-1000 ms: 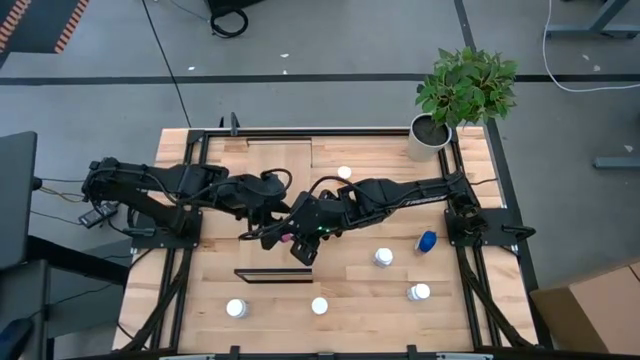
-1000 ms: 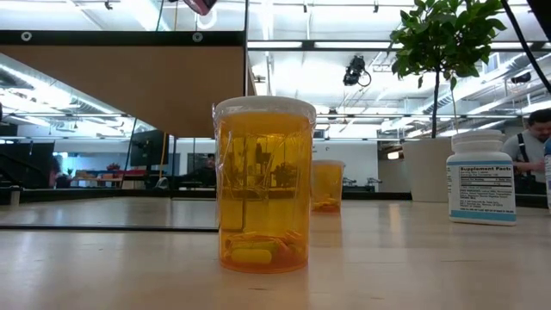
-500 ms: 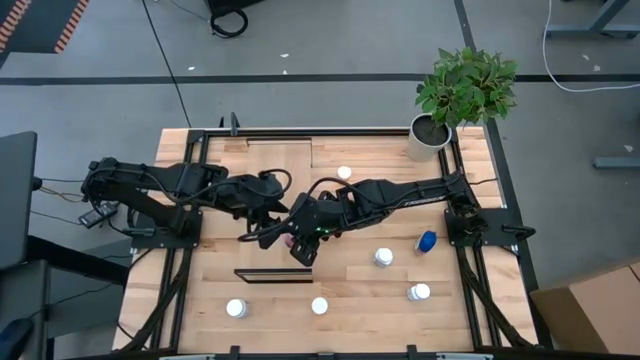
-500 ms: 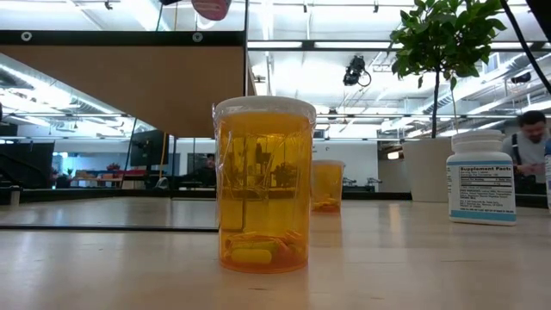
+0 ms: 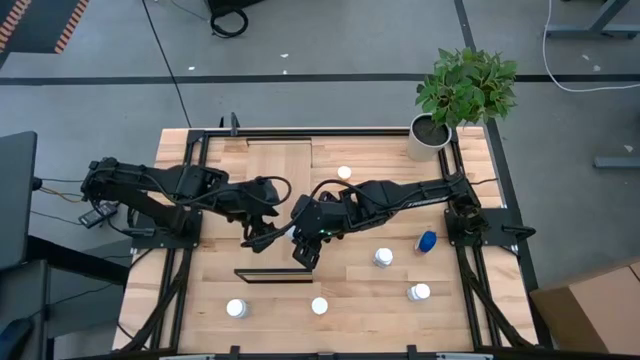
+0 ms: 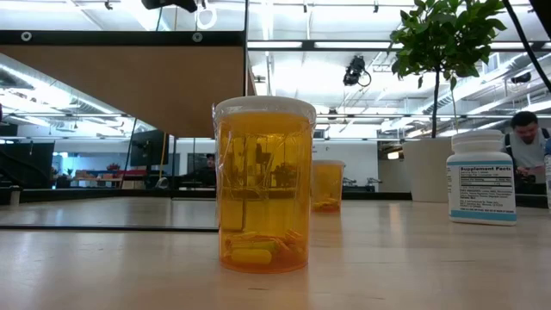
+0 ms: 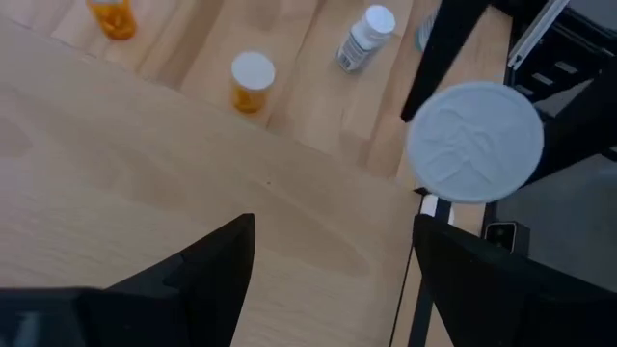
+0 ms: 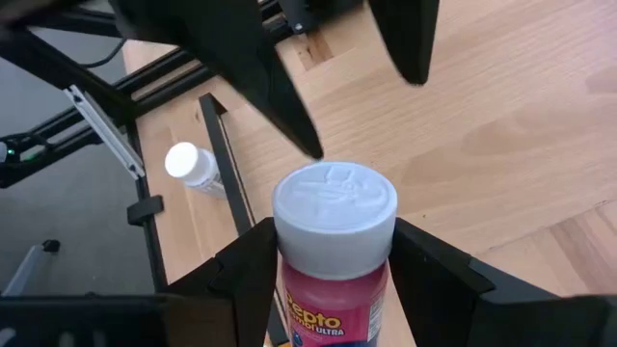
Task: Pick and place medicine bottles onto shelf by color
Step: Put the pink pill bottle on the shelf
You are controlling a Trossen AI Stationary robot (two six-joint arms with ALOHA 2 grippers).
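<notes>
Left pincer [image 5: 268,232] has drawn back, fingers apart; right pincer [image 8: 328,255] clamps pink bottle [image 8: 333,241].

"Pepto ULTRA" on pink bottle [image 8: 335,253]; "Supplement Facts" on white bottle [image 6: 480,177]

Pink bottle [image 8: 333,280]'s lower body cut off below.

Even, bright overhead light fills the high view, with soft shadows under the arms on the table [image 5: 350,280]. In the low view, ceiling strips glare white behind the sharp orange bottle [image 6: 263,185], and the room beyond is soft. Both wrist views show their near fingers sharp.
</notes>
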